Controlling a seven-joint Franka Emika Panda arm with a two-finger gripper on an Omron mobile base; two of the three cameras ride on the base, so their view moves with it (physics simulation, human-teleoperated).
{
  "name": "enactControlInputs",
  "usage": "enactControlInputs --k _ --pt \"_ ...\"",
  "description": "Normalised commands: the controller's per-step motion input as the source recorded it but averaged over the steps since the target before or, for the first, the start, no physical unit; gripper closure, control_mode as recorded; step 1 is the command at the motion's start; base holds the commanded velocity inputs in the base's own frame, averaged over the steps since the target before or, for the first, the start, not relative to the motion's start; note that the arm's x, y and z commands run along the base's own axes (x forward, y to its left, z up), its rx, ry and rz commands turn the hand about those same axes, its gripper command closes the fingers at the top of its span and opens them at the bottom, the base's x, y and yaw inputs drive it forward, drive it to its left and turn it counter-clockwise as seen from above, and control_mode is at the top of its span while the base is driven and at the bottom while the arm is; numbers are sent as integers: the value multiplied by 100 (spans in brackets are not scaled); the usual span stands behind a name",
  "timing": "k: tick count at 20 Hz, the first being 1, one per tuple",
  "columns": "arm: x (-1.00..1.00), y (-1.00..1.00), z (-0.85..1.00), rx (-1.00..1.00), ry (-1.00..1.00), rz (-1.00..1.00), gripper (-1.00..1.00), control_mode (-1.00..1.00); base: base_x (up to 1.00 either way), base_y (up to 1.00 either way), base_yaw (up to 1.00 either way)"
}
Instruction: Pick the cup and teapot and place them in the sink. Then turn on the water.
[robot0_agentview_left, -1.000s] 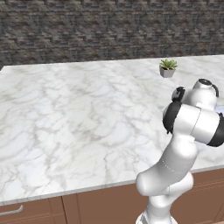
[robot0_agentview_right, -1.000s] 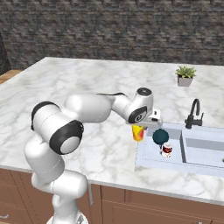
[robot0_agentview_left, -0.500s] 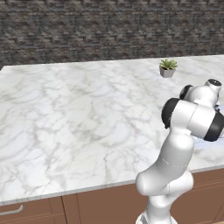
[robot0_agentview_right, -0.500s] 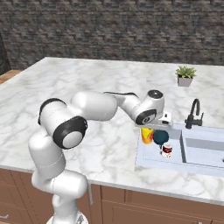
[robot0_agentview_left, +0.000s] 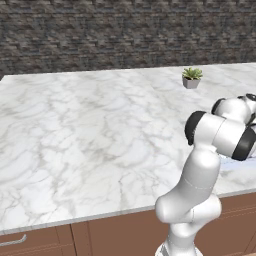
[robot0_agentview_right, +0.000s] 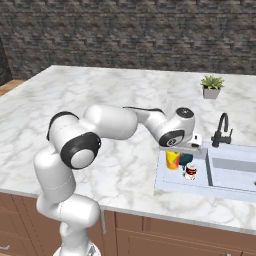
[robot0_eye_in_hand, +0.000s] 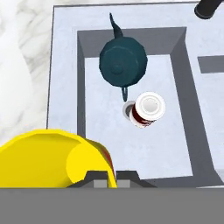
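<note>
Teapot (robot0_eye_in_hand: 122, 61) — can (robot0_eye_in_hand: 148, 109) — in sink (robot0_eye_in_hand: 65, 65) basin.

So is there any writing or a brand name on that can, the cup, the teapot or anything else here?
None can be read.
Red-and-white can: bands of colour, no letters legible.
Yellow cup: an orange-red patch, no words.
Teapot, sink, faucet, potted plant: plain.

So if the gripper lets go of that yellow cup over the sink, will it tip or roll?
Probably stays upright: the cup hangs upright above the small basin's floor, inside its rim. Being cylindrical, it could roll, if it did tip, toward the teapot.
</note>
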Motion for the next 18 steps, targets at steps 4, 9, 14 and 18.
enactControlInputs --k 4,9,14,18 --pt "-1 0 -21 0 0 0 100 -100 0 0 0" --pt "0 -5 -26 -1 0 0 100 -100 0 0 0" --pt "0 -16 -21 0 0 0 100 -100 0 0 0" --pt "0 -18 -20 0 0 0 100 -100 0 0 0"
